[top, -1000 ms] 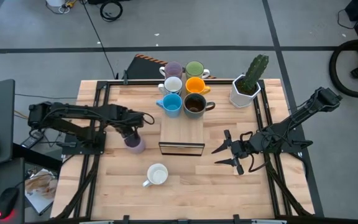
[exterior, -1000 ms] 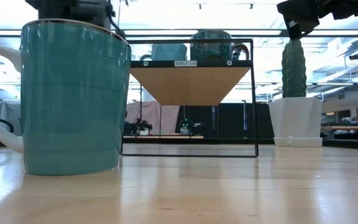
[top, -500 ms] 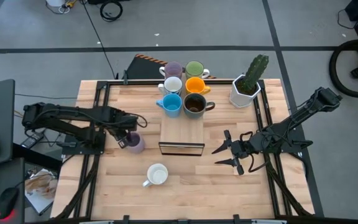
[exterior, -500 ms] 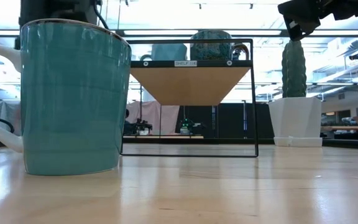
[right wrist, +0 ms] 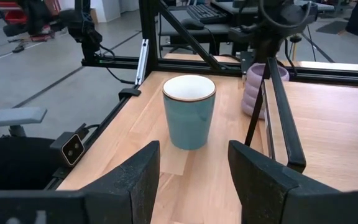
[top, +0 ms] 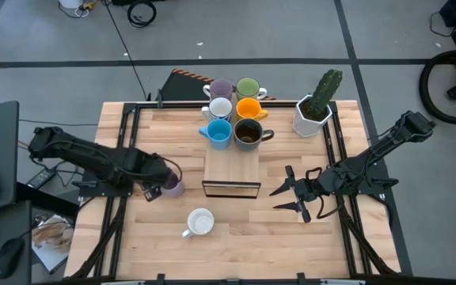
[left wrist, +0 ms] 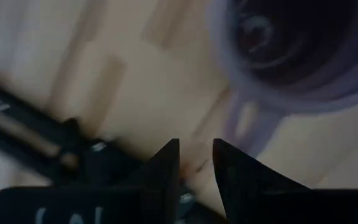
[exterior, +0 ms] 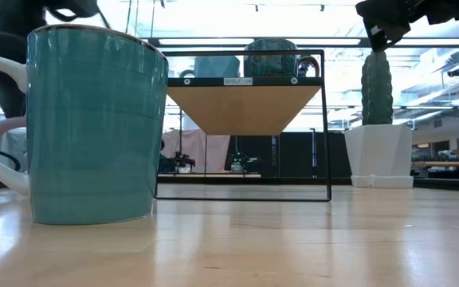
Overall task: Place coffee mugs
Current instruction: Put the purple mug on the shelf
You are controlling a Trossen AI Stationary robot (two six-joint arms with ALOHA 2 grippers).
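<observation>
**Left claw narrow at the lilac mug's handle**

A teal mug is being left standing at lower centre of the high view, on the worktop. Just up and left of it, the left claw is being kept narrow and empty, its tips just short of the handle of a lilac mug. At right centre, the right claw is being held wide, gripping nothing. On the shelf, six mugs are being kept clustered at upper centre.

Robotics lab: wooden table in black framing on grey concrete floor, cables, keyboard beyond fingers.
</observation>
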